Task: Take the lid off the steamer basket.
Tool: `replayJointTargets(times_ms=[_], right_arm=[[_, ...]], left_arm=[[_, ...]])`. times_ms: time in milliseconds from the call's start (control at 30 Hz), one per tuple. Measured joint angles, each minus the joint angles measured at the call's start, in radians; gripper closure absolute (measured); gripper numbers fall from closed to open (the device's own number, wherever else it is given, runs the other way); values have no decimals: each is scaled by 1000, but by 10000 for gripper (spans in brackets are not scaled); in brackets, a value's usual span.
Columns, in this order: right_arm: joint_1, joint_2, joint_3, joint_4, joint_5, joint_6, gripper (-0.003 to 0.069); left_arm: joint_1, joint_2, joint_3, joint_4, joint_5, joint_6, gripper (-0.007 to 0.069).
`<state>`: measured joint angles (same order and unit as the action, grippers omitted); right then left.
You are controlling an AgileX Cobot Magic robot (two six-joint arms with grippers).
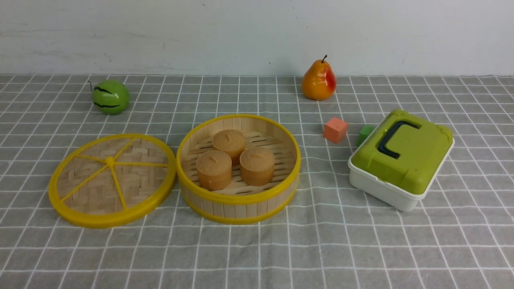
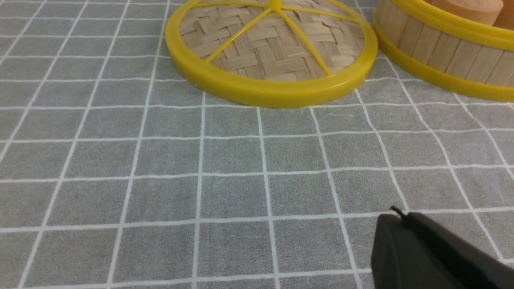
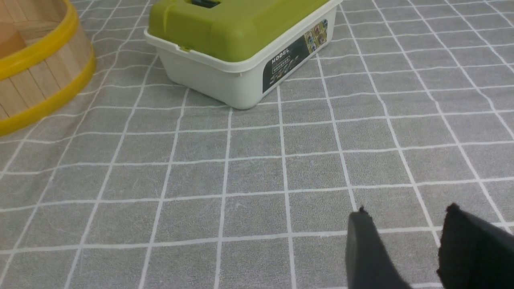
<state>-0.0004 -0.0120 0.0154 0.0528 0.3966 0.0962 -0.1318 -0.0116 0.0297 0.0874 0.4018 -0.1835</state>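
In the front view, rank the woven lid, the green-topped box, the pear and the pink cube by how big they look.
1. Lid, largest.
2. Green-topped box.
3. Pear, though it sits farthest back, so it looks smaller than it would alongside the others.
4. Pink cube, smallest.

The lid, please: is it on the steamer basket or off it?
Off. The lid lies flat on the cloth beside the basket, whose open top shows three buns inside.

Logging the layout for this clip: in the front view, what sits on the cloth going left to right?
Lid → steamer basket holding three buns → pear → orange cube → green cube → green-lidded white box. The green watermelon, overlapping the lid's span, is left out.
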Motion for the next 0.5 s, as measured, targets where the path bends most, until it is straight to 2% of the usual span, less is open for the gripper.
replayJointTargets(times_ms=[133, 300, 500], right_arm=[[0, 0, 0, 0, 0, 0, 418], [0, 0, 0, 0, 0, 0, 418], [0, 0, 0, 0, 0, 0, 418]], left_arm=[[8, 0, 0, -6, 0, 1, 633], [69, 0, 0, -29, 0, 4, 629], [75, 0, 0, -32, -1, 4, 624]])
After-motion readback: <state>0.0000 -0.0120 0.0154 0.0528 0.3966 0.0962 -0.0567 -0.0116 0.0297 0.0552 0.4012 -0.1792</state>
